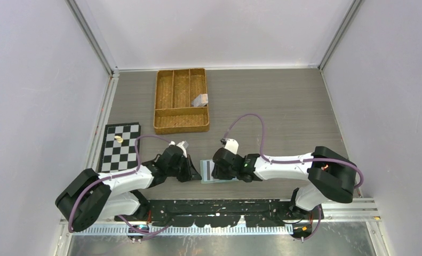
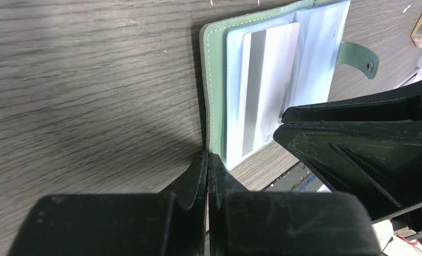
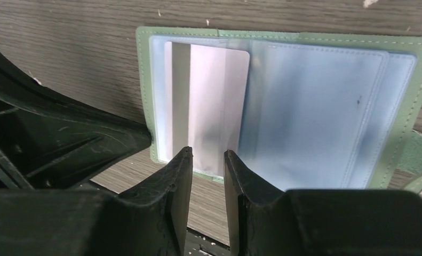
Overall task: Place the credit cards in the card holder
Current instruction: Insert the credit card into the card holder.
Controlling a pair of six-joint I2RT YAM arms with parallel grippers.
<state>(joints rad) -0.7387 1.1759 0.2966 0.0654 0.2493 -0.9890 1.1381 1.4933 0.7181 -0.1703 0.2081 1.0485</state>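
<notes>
The sage-green card holder [image 1: 206, 172] lies open on the table near the front edge, between my two grippers. In the right wrist view its clear pockets [image 3: 315, 112] face up, and a silvery-grey credit card [image 3: 208, 101] sits in the left pocket. The same card [image 2: 264, 90] and the holder's green edge [image 2: 215, 80] show in the left wrist view. My left gripper [image 2: 207, 156] is shut with its tips at the holder's near left corner, and I cannot tell whether they touch it. My right gripper [image 3: 207, 154] is slightly open just over the card's near edge, with nothing between its fingers.
A woven brown divided tray [image 1: 181, 124] stands at the back with a small pale card-like item [image 1: 200, 100] in it. A checkered board [image 1: 121, 148] with a small piece [image 1: 118, 138] lies at the left. The black rail [image 1: 224, 213] runs along the front edge.
</notes>
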